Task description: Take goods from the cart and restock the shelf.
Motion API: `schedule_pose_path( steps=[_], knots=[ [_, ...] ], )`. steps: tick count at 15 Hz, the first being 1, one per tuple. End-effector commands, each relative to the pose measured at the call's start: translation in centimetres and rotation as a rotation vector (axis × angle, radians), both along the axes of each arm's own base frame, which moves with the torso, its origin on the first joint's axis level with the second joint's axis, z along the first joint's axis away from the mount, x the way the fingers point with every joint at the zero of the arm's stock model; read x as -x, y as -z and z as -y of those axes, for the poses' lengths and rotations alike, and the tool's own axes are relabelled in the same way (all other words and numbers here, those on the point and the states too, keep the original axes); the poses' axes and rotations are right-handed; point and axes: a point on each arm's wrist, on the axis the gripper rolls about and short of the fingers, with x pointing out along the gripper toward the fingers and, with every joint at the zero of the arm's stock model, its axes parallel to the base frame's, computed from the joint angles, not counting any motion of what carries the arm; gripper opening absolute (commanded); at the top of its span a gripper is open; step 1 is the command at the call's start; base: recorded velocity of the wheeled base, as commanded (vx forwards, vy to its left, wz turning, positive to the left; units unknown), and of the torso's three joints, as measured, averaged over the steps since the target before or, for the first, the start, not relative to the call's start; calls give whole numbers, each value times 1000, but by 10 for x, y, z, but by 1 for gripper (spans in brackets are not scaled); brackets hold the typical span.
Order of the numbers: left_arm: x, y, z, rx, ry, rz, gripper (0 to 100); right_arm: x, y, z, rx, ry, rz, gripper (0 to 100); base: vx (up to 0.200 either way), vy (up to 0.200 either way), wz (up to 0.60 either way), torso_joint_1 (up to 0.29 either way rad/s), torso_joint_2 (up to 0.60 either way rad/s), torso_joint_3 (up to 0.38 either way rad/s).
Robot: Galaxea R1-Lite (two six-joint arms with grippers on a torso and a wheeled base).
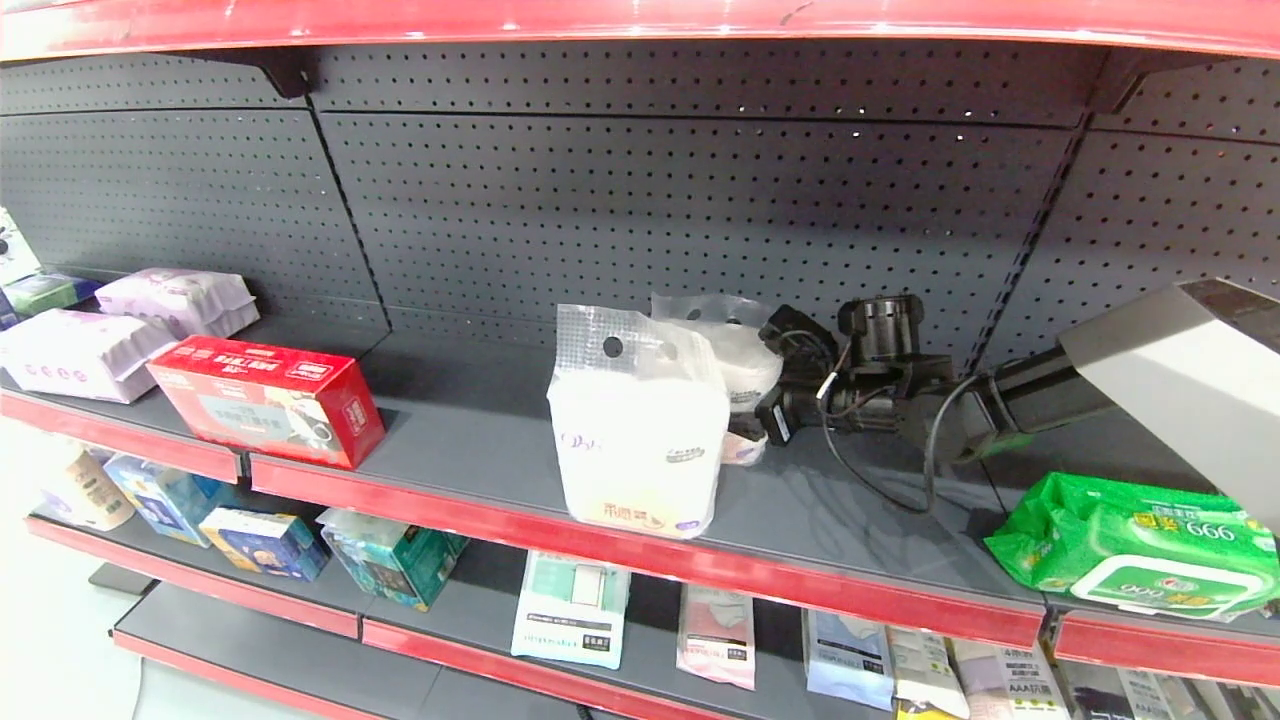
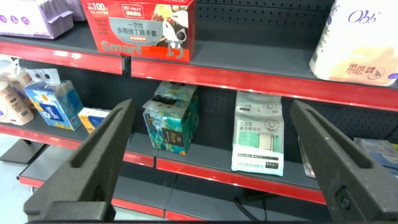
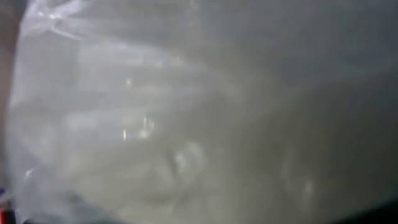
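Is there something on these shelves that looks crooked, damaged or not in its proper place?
Yes. On the lower shelf the teal box has a crumpled, torn-looking top. On the middle shelf the green wipes pack lies askew at the front edge.

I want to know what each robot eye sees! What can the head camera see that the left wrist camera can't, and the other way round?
Only the head view: the right arm stretched over the grey shelf to a clear plastic bag of white goods, plus a green soft pack of wipes.
Only the left wrist view: the left gripper, its dark foam fingers spread wide, nothing between them.
Both: the red cardboard box, the white plastic-wrapped tissue pack, and the teal patterned tissue box one shelf down.
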Motion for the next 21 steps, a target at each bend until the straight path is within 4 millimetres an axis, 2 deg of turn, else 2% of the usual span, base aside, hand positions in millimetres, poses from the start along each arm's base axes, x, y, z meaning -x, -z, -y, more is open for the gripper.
schedule_pose_path(
  steps=[1, 4, 16, 21],
  knots=[
    [0, 0, 0, 0, 0, -1, 100, 1, -6, 4, -3, 8, 11, 100, 0, 0, 0, 0, 0, 0],
    [0, 0, 0, 0, 0, -1, 100, 2, -6, 2, 4, 15, 13, 100, 0, 0, 0, 0, 0, 0],
    [0, 0, 0, 0, -1, -1, 100, 2, -8, -35, -2, -1, -24, 100, 0, 0, 0, 0, 0, 0],
    [0, 0, 0, 0, 0, -1, 100, 2, -5, -36, 6, 8, -26, 100, 0, 0, 0, 0, 0, 0]
  ],
)
